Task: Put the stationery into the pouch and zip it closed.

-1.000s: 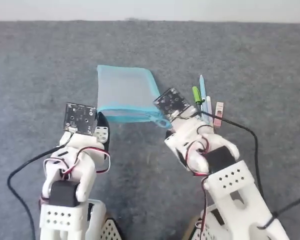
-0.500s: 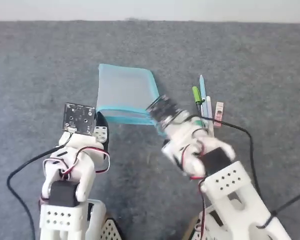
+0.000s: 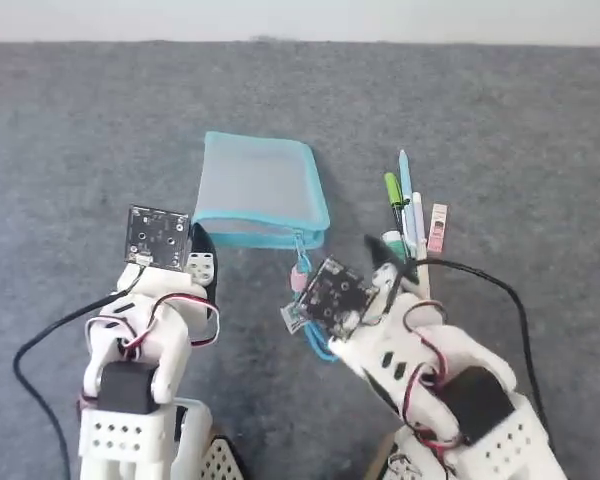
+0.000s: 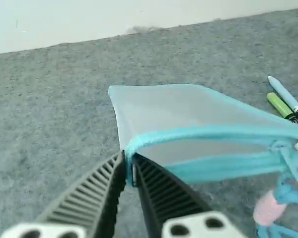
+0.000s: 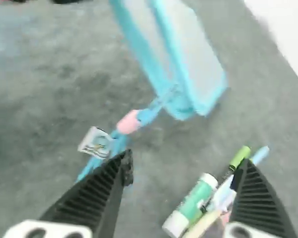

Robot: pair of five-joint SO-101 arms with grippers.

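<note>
Left wrist view: we see left gripper [image 4: 129,166] clamping pouch [image 4: 188,116] (likely anchoring it); right wrist view: right gripper [image 5: 186,166] gapes near stationery [image 5: 201,201].

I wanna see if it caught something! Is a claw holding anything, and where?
The left claw pinches the translucent blue-trimmed pouch by a corner of its blue edge. The open right claw holds nothing.

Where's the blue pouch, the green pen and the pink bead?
blue pouch [image 3: 255,185], high view, middle of its mesh side.
green pen [image 3: 392,188], high view, on its barrel.
pink bead [image 5: 128,121], right wrist view, its middle.
</note>
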